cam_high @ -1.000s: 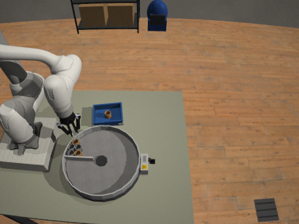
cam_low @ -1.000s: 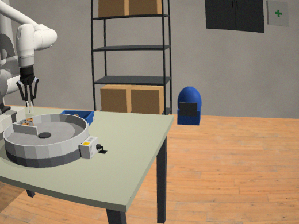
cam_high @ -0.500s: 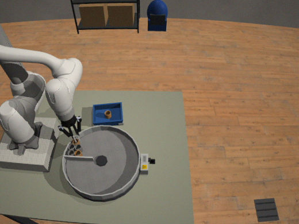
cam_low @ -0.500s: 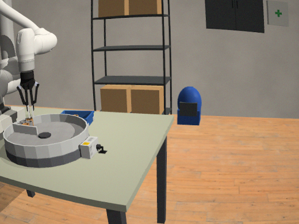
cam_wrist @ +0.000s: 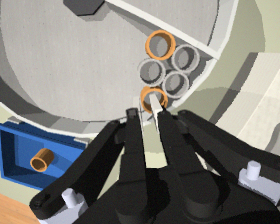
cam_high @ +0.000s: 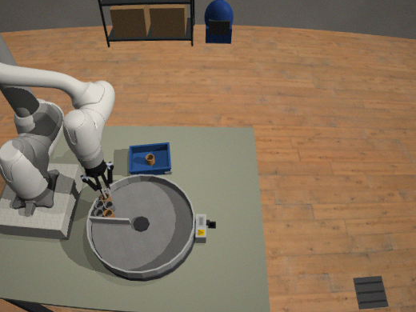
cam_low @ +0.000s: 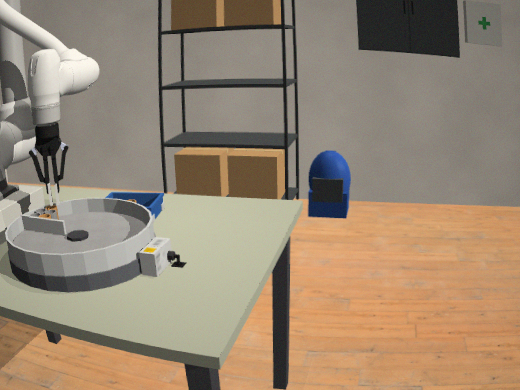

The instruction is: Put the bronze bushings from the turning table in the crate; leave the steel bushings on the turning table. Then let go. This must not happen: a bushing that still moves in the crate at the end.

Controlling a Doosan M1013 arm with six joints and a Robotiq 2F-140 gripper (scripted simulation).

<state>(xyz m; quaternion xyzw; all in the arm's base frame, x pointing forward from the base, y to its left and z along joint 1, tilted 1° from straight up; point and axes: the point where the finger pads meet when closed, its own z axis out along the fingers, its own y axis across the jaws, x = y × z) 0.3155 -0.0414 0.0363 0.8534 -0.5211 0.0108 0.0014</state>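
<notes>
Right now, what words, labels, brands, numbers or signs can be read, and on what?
No words, brands or numbers can be read.
Green cross sign, no text: on the wall box.
Yellow label, its marking too small to read: on the turning table's control box.
Grey label beside it: too blurred to read.

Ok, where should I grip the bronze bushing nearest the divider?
Probably the wall of that bronze bushing, from straight above: one finger inside, one outside facing the hub. It stands upright, bore up, steel bushings crowding its other side.
</notes>
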